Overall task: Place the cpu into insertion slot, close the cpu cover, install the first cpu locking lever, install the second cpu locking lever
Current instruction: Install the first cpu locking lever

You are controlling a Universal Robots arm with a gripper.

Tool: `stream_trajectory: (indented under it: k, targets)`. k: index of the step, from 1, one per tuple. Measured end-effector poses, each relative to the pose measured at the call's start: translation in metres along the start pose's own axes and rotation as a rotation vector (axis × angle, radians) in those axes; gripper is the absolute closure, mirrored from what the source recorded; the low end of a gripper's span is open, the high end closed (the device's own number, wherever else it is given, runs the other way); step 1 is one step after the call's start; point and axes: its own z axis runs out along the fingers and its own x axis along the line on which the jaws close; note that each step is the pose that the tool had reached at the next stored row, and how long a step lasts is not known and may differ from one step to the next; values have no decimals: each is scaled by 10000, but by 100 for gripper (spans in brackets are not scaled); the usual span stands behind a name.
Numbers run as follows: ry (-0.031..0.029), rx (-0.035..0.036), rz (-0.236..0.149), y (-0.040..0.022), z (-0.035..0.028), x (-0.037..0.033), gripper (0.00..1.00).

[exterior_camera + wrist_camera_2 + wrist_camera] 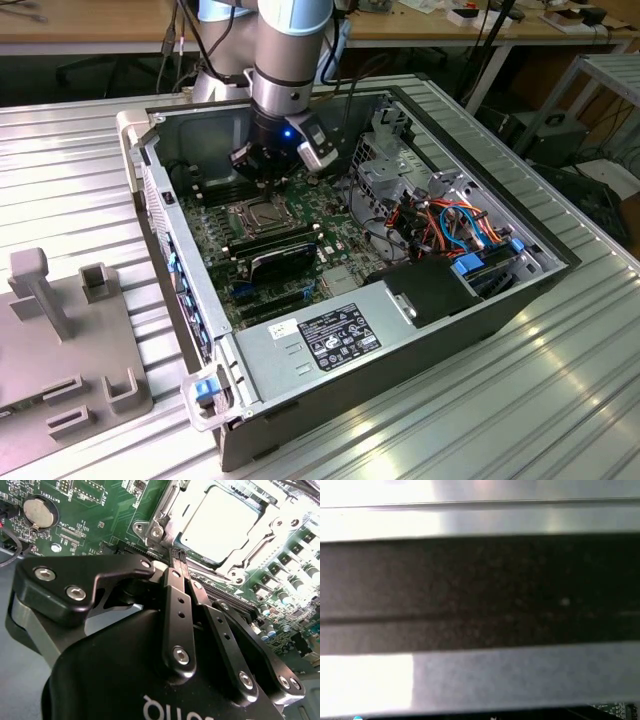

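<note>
The cpu [220,522] sits in the insertion slot [252,214] on the green motherboard [90,510], its pale metal top facing up and catching a lot of light in the second wrist view. The cpu cover [167,517] lies down flat around it, a silver frame with the chip showing through its window. Whether the locking levers are latched I cannot tell.

The gripper [178,556] is right at the edge of that frame in the second wrist view. Its two black fingers [176,605] are drawn tight together, with no gap between the tips and nothing held between them. The tips point at the frame's border near a corner screw; I cannot tell if they actually touch the metal.

In the exterior view the arm [290,60] comes straight down into the open computer case [450,300], and the gripper [262,180] hangs just above the socket, on its far side. Black memory sticks [280,250] lie just beside the socket, toward the near side. A bundle of orange and blue cables [455,225] sits toward the exterior view's right, and a silver power supply box [330,340] closes off the near end of the case. The case rests on a ribbed metal table [500,420]. A round coin battery [37,510] shows on the board in the second wrist view.
</note>
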Motion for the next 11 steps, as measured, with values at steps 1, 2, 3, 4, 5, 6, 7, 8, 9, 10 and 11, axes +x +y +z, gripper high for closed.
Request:
stream_trajectory:
  k: [1,2,3,4,5,6,7,8,9,10,11]
  targets:
    - [0,0,-1,0,1,-6,89]
    - [-1,0,-1,0,3,-14,89]
    - [-2,-2,-1,0,8,-23,89]
    - [-3,-3,-2,0,11,-29,89]
    - [-3,-2,-2,0,11,-29,89]
    - [-2,-1,-1,0,11,-28,89]
    - [-2,-2,-5,0,11,-25,89]
    - [-3,-4,-16,0,12,-15,89]
    - [-2,-5,-28,-1,11,0,89]
    - [-1,-4,-36,-2,11,14,89]
    - [0,-3,-45,-2,10,31,89]
